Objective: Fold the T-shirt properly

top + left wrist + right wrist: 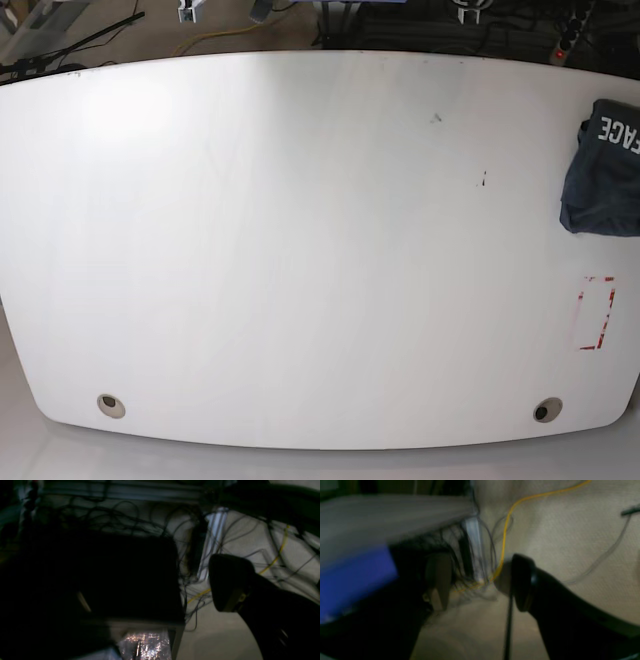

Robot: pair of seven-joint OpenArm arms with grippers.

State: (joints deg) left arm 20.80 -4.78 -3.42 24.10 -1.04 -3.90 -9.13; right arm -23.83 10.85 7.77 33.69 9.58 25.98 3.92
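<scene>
Both grippers were seen spread and empty, the left gripper and the right gripper pointed at a cabled floor (away from the table). The T-shirt lay folded in a compact bundle at the table's far right edge. Folding was judged done; perhaps nothing, or only tidying, would be needed next.

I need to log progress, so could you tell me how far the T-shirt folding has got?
Done: the T-shirt lies as a compact bundle at the table's far right edge in the base view, lettering up, partly cut off by the frame, so I cannot judge its neatness. In hand: nothing; neither arm shows over the table, and both wrist views show open fingers over floor and cables. Left: perhaps nothing, or tidying.
</scene>
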